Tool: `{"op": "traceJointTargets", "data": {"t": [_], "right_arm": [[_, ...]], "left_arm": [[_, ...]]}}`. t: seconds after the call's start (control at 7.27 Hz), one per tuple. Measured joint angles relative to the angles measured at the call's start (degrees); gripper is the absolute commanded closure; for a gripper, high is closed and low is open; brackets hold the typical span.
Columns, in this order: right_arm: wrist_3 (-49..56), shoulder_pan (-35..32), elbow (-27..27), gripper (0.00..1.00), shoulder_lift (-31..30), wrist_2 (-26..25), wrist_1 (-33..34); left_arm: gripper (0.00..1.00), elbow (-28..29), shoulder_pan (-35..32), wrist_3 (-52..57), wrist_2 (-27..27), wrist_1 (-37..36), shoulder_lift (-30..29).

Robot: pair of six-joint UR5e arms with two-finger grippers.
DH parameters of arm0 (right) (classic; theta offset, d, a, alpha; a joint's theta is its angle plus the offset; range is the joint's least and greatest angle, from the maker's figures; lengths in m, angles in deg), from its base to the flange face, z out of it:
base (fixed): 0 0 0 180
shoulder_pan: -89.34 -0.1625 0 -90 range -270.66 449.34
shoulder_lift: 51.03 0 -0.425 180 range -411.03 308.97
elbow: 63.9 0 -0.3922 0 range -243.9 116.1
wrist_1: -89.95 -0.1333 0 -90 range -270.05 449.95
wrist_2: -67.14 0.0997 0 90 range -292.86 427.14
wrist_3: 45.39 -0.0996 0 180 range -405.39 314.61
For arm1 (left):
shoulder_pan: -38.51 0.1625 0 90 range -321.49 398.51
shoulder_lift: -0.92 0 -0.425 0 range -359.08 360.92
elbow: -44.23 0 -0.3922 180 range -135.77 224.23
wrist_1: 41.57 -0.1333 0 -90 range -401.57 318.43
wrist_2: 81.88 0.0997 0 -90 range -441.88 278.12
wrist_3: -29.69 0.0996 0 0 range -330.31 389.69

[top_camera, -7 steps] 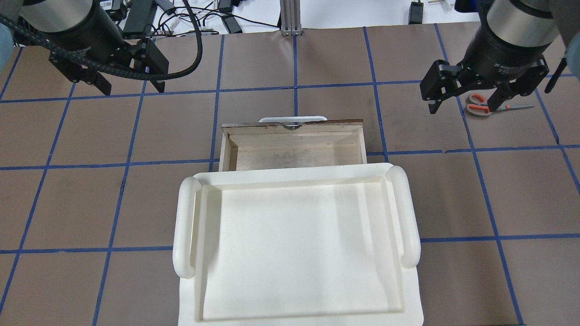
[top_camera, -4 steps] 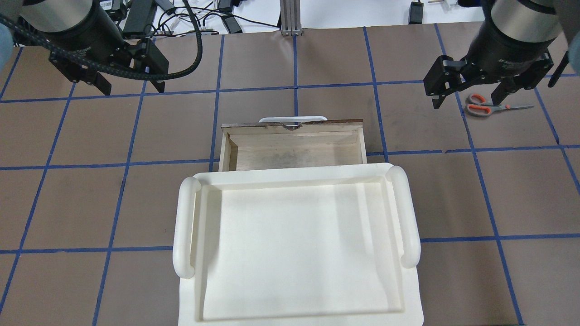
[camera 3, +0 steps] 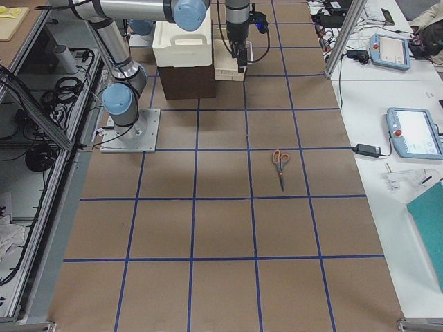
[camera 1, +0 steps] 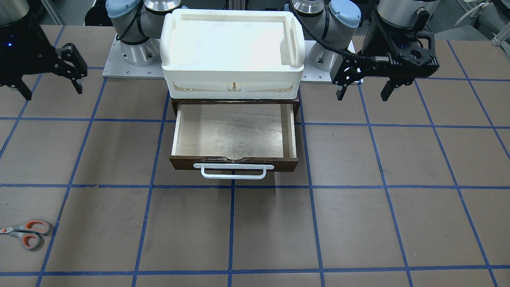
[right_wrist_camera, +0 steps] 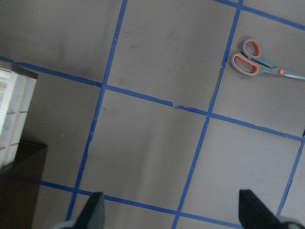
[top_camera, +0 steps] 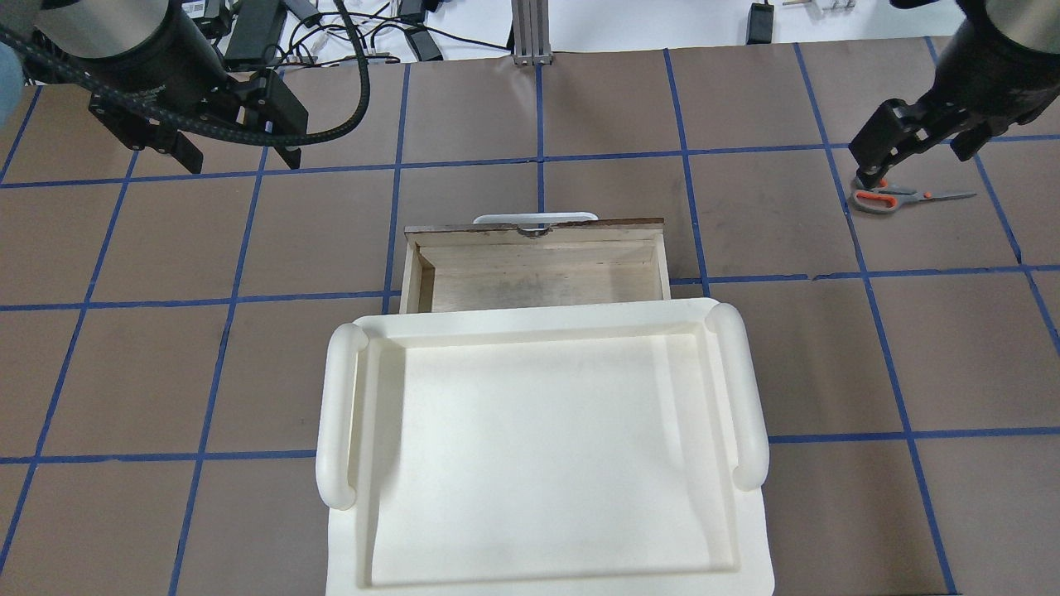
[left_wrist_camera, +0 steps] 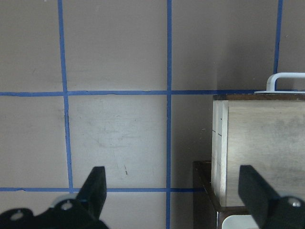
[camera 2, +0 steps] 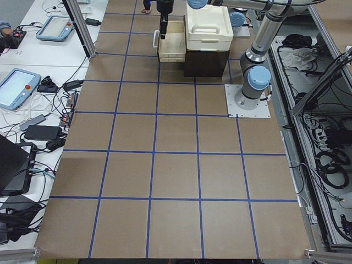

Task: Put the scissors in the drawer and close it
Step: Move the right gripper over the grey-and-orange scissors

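Observation:
The scissors [top_camera: 894,199] lie flat on the table at the far right, grey handles with orange loops, blades pointing right. They also show in the front view [camera 1: 26,233] and in the right wrist view [right_wrist_camera: 259,64]. The drawer [top_camera: 538,265] is pulled open and empty, with its pale interior [camera 1: 235,135] and white handle [camera 1: 233,171] in view. My right gripper [top_camera: 915,165] is open and empty, held above the table over the scissors' handles and apart from them. My left gripper [top_camera: 240,157] is open and empty at the far left.
A white tray [top_camera: 339,414] sits on top of the dark cabinet that holds the drawer. Cables and devices [top_camera: 331,33] lie beyond the table's far edge. Blue tape lines divide the brown table top [top_camera: 166,372] into squares.
My right gripper has moved right and away from the drawer and has turned, so its left finger now stands over the scissors' handles. The left arm, scissors and drawer have not moved.

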Motion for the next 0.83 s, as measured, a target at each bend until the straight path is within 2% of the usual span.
{"op": "traceJointTargets", "data": {"t": [0.41,0.83], "right_arm": [[24.1,8.5,0.0,0.00,6.9,0.0,7.2],[36.4,11.4,0.2,0.00,14.5,0.0,17.7]], "left_arm": [[0.00,0.0,0.0,0.1,0.0,0.0,0.1],[0.00,0.0,0.0,0.1,0.0,0.0,0.1]]}}
